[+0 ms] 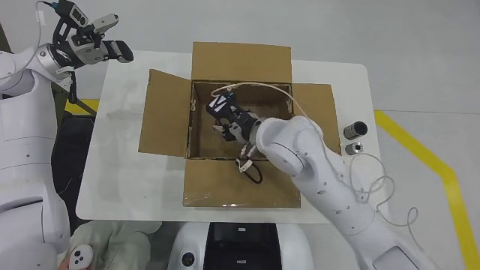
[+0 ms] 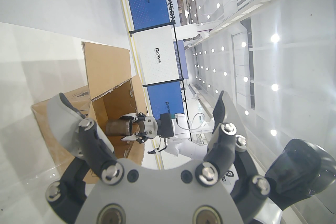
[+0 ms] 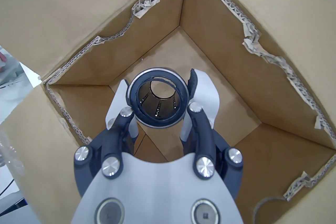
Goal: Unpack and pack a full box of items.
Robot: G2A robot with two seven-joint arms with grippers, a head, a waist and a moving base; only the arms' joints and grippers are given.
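Top view: a white table [image 1: 120, 165] holds an open cardboard box [image 1: 163, 112] with all four flaps folded outward. The right gripper [image 1: 225, 116] is lowered into the box's opening, near the inner left wall. The left gripper [image 1: 124, 51] hangs by the far left corner of the table, well apart from the box. Two more metal cylinders [image 1: 355, 130] sit on the table just beside the box's right flap.

Right wrist view: the right gripper [image 3: 158, 93] pinches a hollow metal cylinder [image 3: 157, 123] between its two fingers [image 3: 203, 93]. One finger presses on each side of the cylinder's round wall. The cylinder's open end faces the camera, and rows of small steel balls line its bore. It is held over the brown floor of the box [image 3: 223, 38], roughly central between the walls. It does not touch the floor.

Left wrist view: the left gripper [image 2: 141, 97] has its jaws spread wide with nothing between them. Farther off, the right gripper [image 2: 139, 128] shows at the box [image 2: 105, 70], and the cylinder [image 2: 116, 127] sticks out beyond its fingertips, in line with the gripper, toward the box's inside.
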